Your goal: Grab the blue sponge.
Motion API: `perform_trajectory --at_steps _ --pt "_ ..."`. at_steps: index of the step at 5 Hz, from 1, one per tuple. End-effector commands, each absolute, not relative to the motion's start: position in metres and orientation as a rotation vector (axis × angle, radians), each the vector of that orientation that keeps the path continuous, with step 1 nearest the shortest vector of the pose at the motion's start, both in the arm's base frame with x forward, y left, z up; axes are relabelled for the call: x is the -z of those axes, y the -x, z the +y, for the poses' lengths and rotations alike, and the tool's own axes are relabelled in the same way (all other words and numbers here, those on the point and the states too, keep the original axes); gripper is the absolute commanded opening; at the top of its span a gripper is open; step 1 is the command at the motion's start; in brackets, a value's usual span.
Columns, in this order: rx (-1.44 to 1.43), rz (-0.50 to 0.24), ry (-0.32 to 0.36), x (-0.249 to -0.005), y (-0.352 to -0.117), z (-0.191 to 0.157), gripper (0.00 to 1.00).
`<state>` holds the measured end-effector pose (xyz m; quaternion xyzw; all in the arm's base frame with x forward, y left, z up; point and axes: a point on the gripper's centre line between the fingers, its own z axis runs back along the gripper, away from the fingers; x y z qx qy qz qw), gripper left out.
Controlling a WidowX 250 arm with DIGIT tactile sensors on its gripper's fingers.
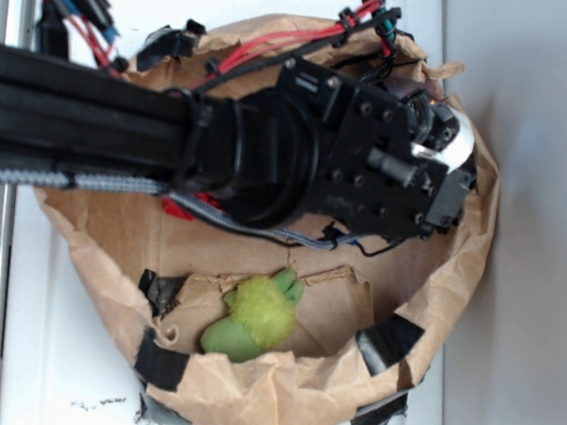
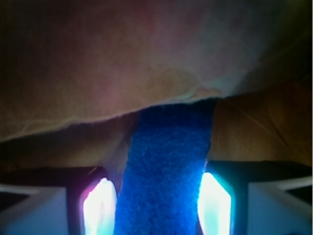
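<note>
In the wrist view the blue sponge [image 2: 166, 166], a bright-blue foam bar, runs lengthwise between my two fingers. Its far end goes under a fold of brown paper [image 2: 146, 63]. My gripper [image 2: 156, 198] is shut on the sponge: the left fingertip [image 2: 100, 208] and the right fingertip [image 2: 212, 205] press its two long sides. In the exterior view the gripper [image 1: 438, 172] is low inside the brown paper bag [image 1: 276, 398], at the right. The arm hides the sponge and the fingertips there.
A fuzzy green plush toy [image 1: 253, 315] lies at the near side of the bag. A bit of red [image 1: 175, 207] shows under the arm. The bag's crumpled walls, patched with black tape [image 1: 386, 343], ring the gripper closely.
</note>
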<state>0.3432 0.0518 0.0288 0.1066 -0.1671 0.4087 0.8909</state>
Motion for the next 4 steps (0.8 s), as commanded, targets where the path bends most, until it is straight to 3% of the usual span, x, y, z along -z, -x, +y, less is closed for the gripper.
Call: perform_trajectory --at_steps 1,2,3,4 --pt "-0.742 -0.368 -0.118 -0.065 -0.334 0.054 0.0" --pt "-0.596 -0.306 -0.065 -0.107 -0.313 0.055 0.0" --pt "-0.463 -0.235 -0.093 -0.146 -0.293 0.058 0.0" --pt "-0.361 -0.199 -0.134 -0.164 -0.279 0.05 0.0"
